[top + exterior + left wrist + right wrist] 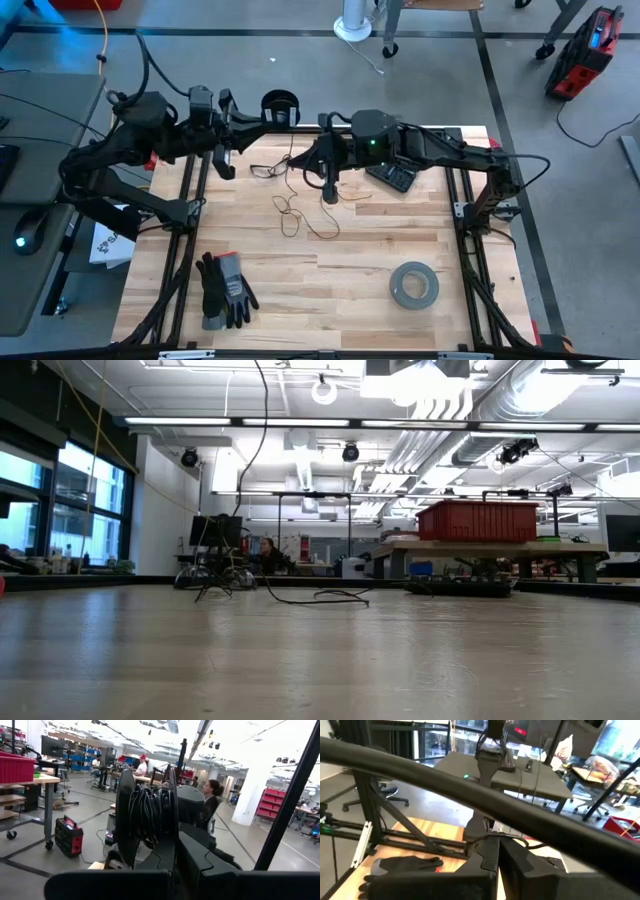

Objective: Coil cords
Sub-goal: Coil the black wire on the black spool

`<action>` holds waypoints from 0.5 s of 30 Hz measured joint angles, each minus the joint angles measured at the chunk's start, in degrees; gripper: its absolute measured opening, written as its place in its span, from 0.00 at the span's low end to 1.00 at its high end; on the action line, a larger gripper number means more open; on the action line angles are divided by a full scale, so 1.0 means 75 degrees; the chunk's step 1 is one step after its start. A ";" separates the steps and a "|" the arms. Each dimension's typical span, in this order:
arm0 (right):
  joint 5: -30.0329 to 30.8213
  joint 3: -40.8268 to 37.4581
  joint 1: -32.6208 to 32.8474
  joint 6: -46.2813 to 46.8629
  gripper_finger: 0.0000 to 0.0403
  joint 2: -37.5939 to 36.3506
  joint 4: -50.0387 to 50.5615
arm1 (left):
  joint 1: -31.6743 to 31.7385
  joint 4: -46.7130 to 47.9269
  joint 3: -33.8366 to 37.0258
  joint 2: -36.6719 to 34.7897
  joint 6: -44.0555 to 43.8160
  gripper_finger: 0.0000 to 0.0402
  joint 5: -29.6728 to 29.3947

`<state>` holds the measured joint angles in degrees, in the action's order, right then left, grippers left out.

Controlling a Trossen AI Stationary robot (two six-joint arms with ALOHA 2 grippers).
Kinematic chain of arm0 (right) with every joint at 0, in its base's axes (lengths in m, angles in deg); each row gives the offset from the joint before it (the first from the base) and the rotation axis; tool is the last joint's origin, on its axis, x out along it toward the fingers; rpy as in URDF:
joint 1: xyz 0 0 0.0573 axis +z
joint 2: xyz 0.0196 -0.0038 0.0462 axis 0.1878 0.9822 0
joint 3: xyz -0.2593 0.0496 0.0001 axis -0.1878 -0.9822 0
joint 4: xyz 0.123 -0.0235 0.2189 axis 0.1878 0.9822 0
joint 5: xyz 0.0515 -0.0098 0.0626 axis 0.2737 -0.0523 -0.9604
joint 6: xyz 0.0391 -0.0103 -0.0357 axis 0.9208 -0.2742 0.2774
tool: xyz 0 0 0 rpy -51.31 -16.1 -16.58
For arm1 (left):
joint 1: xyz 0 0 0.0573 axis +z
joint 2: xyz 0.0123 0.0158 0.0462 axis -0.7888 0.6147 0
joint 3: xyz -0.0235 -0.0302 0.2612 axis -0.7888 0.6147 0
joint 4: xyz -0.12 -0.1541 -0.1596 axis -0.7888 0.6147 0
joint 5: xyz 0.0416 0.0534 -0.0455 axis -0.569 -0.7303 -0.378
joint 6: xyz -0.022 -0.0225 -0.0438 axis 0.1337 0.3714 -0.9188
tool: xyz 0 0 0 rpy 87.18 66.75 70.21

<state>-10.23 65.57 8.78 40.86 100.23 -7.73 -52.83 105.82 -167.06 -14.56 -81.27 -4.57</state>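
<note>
The small black spool is up at the table's far edge, at the tips of my left gripper. In the left wrist view the spool stands edge-on with dark cord wound on it. The thin dark cord lies in loose loops on the wood near the middle. In the low view the cord lies on the table and one strand rises out of the picture. My right gripper points nearly level to the left, high over the loops, shut on the cord. My left gripper holds the spool at the lower rim of one flange, between its two fingers. The fingers come level from the table's left. The spool is lifted clear, its flanges upright. The fingers hide the exact place of contact. My right gripper pinches the thin cord between its two fingertips, coming nearly level from the table's right. The cord runs slack from the fingers to the loops on the table.
A grey tape roll lies near the front right. Black gloves lie at the front left. A dark flat device lies under my right arm. Black frame rails run along both table sides.
</note>
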 joint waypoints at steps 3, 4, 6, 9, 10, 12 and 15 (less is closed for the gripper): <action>0.0389 0.0000 0.0050 -0.0063 0.00 0.0008 -0.0066 | 0.0000 -0.0121 0.0000 0.0072 -0.0110 0.00 0.0228; 0.0424 0.0000 0.0053 -0.0130 0.00 0.0022 -0.0087 | 0.0000 -0.0154 0.0000 0.0089 -0.0119 0.00 0.0296; 0.0367 -0.0004 0.0083 -0.0320 0.00 0.0038 -0.0234 | -0.0001 -0.0142 0.0000 0.0132 -0.0077 0.00 0.0328; 0.0412 -0.0005 0.0182 -0.0869 0.00 0.0031 -0.0560 | 0.0000 -0.0166 0.0000 0.0151 -0.0078 0.00 0.0326; 0.0501 -0.0003 0.0232 -0.1135 0.00 0.0026 -0.0610 | 0.0000 -0.0201 0.0000 0.0153 -0.0126 0.00 0.0383; 0.0610 -0.0006 0.0310 -0.1614 0.00 0.0027 -0.0708 | 0.0000 -0.0224 0.0000 0.0153 -0.0193 0.00 0.0578; -0.0019 -0.0006 0.0419 -0.1830 0.00 0.0035 -0.1037 | -0.0003 -0.0247 0.0000 0.0155 -0.0182 0.00 0.0659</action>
<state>-10.38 65.53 11.92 27.14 100.49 -15.50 -52.85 103.97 -167.06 -13.40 -82.63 0.37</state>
